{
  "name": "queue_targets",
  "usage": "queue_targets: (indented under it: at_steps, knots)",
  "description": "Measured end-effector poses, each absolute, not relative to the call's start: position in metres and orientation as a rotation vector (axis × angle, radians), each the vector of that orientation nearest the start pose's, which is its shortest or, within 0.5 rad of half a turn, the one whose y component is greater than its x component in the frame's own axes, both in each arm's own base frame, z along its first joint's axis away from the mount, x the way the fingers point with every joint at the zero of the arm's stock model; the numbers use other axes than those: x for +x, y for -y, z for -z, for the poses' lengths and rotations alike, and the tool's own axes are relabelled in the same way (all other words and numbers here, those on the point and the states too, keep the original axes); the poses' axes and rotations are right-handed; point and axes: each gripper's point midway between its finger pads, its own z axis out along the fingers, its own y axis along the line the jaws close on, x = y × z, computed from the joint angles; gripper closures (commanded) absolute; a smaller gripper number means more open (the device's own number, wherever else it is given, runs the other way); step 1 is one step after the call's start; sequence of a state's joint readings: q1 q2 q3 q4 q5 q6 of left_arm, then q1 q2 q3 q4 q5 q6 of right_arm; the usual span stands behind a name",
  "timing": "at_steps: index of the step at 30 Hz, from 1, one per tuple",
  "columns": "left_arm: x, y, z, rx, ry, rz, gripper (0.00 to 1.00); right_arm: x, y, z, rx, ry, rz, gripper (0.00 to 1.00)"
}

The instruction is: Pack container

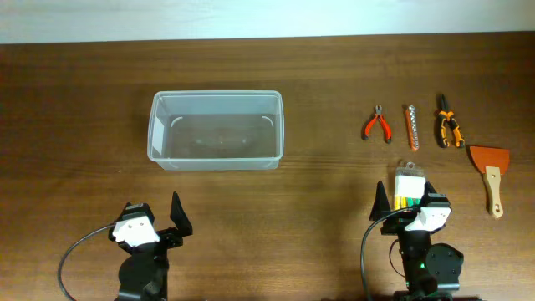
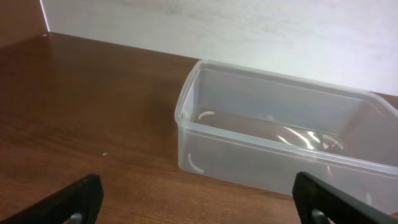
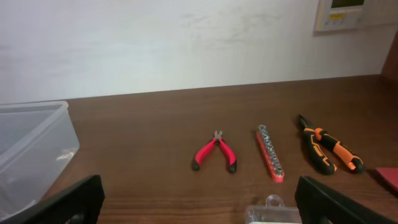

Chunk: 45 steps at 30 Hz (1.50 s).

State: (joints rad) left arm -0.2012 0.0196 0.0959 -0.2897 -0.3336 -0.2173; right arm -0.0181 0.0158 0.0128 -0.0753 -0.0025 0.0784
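Surface, overhead: dark brown wooden surface [image 1: 318, 67] below a pale wall [image 1: 251, 17], with both arms at its near edge.
Container, overhead: large clear rectangular plastic container [image 1: 216, 134], empty. It sits ahead of the left gripper [image 1: 156, 214] and well off to the front-left of the right gripper [image 1: 408, 201].
Nearest item, overhead: small clear case of yellow-green bits [image 1: 409, 184], right at the right gripper's fingertips and apparently between them.
Tool row, overhead: red-handled pliers [image 1: 377, 124], orange strip of sockets [image 1: 410, 126] and orange-and-black pliers [image 1: 448, 123] lie farther ahead of the right gripper. An orange-bladed scraper with a wooden handle [image 1: 491, 171] lies to its right.
Left wrist: the left gripper stands wide apart and holds nothing. The container is just ahead and slightly right, with bare surface between.
Right wrist: the right gripper is spread wide and empty. The case's top peeks in low between the fingers, right of centre, and a corner of the container shows at far left.
Step, judged: first pick, probably the case, by the right gripper.
Doing it well: nudge right to centre on the case, then descend until the fingers straddle it evenly. Close squarely, since smooth plastic may slip. Lift clear of the thick rim before swinging left, and release low near a corner to leave room for the long tools.
Risk: the light container may slide if bumped.
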Motion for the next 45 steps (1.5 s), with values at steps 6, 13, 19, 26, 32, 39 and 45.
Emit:
queue_targets:
  at_steps: [6,13,19,26,32,39,45]
  knots:
    - [0.241,-0.015,-0.162,-0.139,-1.68,-0.005,0.01,0.246,0.009,-0.158,0.074,-1.645,0.001,0.01]
    - [0.242,-0.002,-0.16,-0.051,-1.69,0.029,0.01,0.246,0.009,-0.158,0.071,-1.645,0.006,0.01]
    - [0.242,0.0,-0.159,-0.042,-1.69,0.033,0.01,0.246,0.009,-0.158,0.07,-1.645,0.007,0.01]
    - [0.242,0.0,-0.159,-0.04,-1.69,0.031,0.01,0.246,0.009,-0.158,0.07,-1.645,0.007,0.01]
    - [0.242,0.0,-0.159,-0.04,-1.69,0.031,0.01,0.246,0.009,-0.158,0.071,-1.645,0.006,0.01]
    - [0.242,0.0,-0.159,-0.039,-1.69,0.031,0.01,0.246,0.009,-0.158,0.07,-1.645,0.007,0.01]
    - [0.242,0.0,-0.159,-0.039,-1.69,0.031,0.01,0.246,0.009,-0.158,0.07,-1.645,0.007,0.01]
